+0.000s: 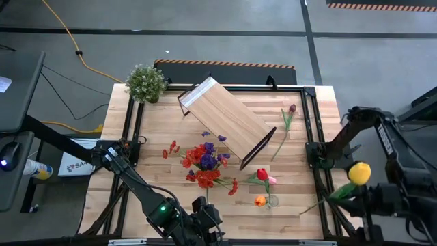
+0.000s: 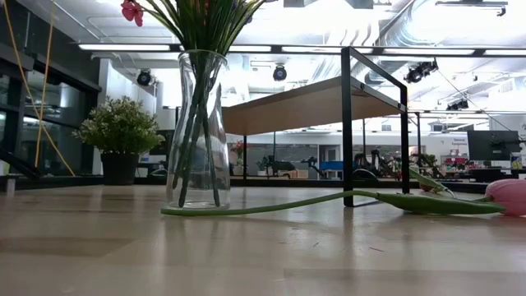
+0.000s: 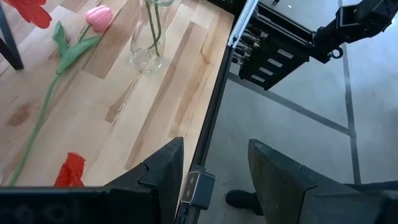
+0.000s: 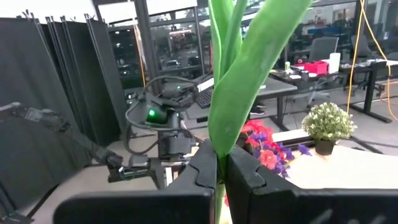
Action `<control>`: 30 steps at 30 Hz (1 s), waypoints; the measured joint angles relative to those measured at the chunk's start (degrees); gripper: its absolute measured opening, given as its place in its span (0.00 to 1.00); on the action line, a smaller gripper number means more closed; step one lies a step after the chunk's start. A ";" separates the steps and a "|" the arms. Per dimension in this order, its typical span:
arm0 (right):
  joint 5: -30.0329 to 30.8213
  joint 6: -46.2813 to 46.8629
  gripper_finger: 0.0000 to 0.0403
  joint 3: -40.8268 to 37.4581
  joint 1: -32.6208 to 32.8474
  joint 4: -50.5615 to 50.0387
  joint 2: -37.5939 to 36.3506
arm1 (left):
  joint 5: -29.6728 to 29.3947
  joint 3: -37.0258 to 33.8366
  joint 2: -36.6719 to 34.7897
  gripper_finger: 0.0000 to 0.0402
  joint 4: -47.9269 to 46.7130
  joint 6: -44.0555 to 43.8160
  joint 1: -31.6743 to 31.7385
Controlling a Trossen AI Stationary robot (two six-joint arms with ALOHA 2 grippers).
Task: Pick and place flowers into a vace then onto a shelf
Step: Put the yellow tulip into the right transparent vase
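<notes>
Clamping a yellow tulip's (image 1: 359, 172) stem, right hand (image 4: 221, 163) fully closed, seemingly.

The vase (image 2: 197, 131) is clear, glossy glass, standing on a matt, light plank tabletop (image 2: 246, 247) with visible grain. The shelf (image 1: 225, 117) is smooth pale wood on thin black metal legs. Between the right gripper's (image 4: 222, 163) matt black plastic-looking fingers (image 4: 205, 168), the yellow tulip's (image 1: 359, 172) leaf looks smooth and waxy.

Around your table you see a grey concrete floor (image 1: 225, 34) with a yellow cable (image 1: 68, 37) lying across it, while behind the table the room shows long ceiling lights (image 2: 271, 49), dark folding partitions (image 4: 68, 81), glass walls (image 4: 174, 50) and office desks (image 4: 348, 71).
</notes>
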 joint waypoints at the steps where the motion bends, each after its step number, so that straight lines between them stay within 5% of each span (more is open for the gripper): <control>1: -0.04 -0.03 0.01 0.00 -0.43 0.36 0.57 | 0.09 0.00 0.00 0.53 0.00 0.00 0.00; 30: 0.08 1.51 0.00 0.00 -7.36 -6.25 2.64 | 1.29 0.00 0.00 0.53 0.05 0.00 -0.02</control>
